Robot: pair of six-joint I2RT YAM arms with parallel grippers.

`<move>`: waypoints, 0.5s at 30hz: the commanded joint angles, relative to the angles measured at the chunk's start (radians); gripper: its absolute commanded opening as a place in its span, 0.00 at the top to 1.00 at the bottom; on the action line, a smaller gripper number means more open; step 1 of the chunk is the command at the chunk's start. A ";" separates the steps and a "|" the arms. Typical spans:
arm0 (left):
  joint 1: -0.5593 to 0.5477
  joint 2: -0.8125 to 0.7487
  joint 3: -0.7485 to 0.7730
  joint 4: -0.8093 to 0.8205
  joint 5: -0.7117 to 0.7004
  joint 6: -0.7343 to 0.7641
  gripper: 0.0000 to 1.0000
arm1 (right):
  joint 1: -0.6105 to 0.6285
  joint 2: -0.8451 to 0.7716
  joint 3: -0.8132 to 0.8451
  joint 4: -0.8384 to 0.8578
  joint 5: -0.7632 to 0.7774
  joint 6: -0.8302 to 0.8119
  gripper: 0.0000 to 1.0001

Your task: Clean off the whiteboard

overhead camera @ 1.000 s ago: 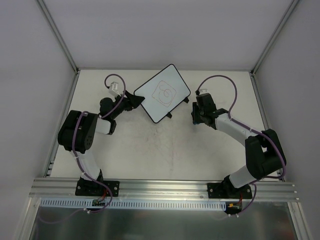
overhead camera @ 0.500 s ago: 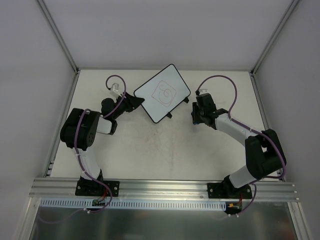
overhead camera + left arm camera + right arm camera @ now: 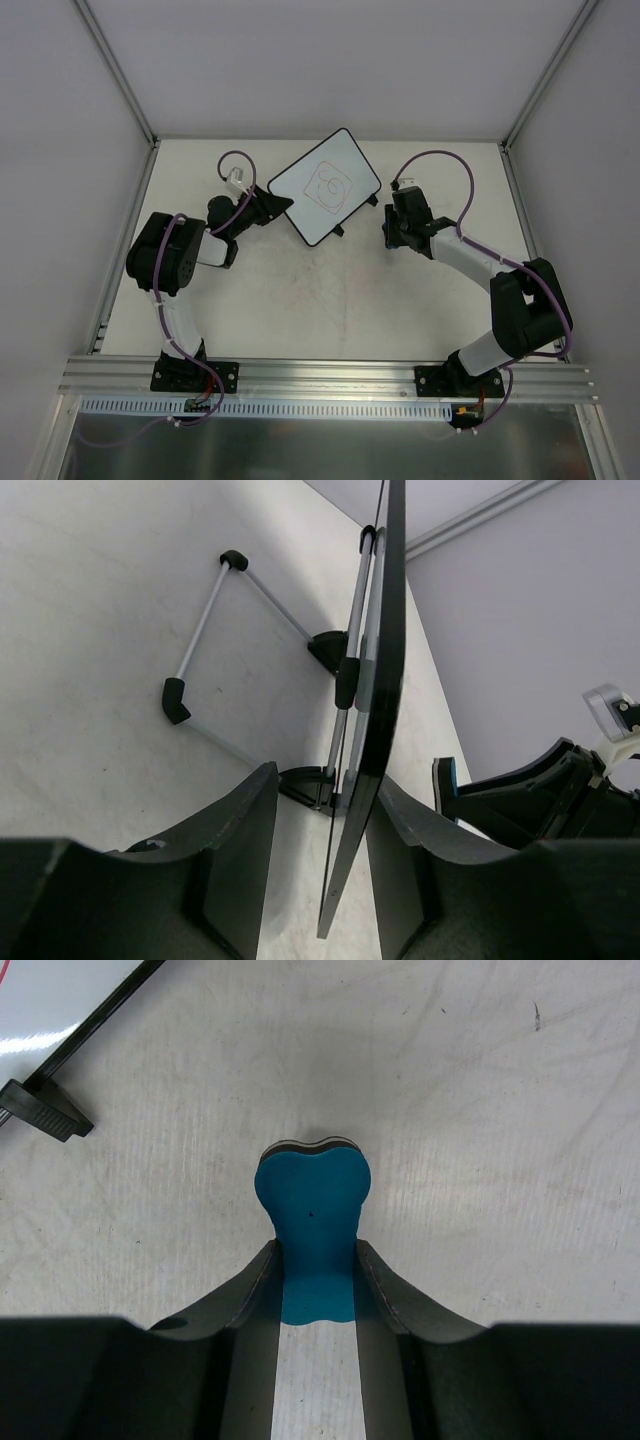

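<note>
Top view: the whiteboard [image 3: 325, 187] is sitting on a diagonal near the far edge of the table [image 3: 300, 300], its red scribble facing up. My left gripper [image 3: 276, 204] is hovering at its left corner. My right gripper [image 3: 392, 230] is hanging just beside its right side, apart from it.

Left wrist: my 2 left fingers [image 3: 238, 855] are standing apart with the board's edge running between them. Whether they are pinching it, I cannot tell.

Right wrist: my right fingers [image 3: 240, 1310] are squeezing together on the blue eraser [image 3: 312, 1210], with the table behind it and the board's black foot [image 3: 42, 1110] nearby.
</note>
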State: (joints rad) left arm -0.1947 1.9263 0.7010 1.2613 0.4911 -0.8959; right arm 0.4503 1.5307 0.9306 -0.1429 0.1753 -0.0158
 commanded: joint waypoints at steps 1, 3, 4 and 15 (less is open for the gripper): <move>-0.011 -0.007 0.028 0.322 0.020 0.002 0.61 | 0.007 -0.041 -0.006 0.031 -0.002 0.010 0.84; -0.011 -0.013 0.023 0.322 0.020 0.006 0.65 | 0.007 -0.040 -0.004 0.031 -0.002 0.010 0.84; -0.011 -0.015 0.025 0.322 0.020 0.006 0.66 | 0.007 -0.041 -0.004 0.029 -0.002 0.010 0.84; -0.015 -0.009 0.037 0.331 0.030 0.002 0.74 | 0.007 -0.020 0.050 0.034 -0.043 0.043 0.92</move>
State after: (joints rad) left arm -0.1978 1.9263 0.7074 1.2675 0.4988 -0.9012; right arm 0.4503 1.5307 0.9310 -0.1379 0.1516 -0.0036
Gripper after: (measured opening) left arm 0.261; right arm 0.339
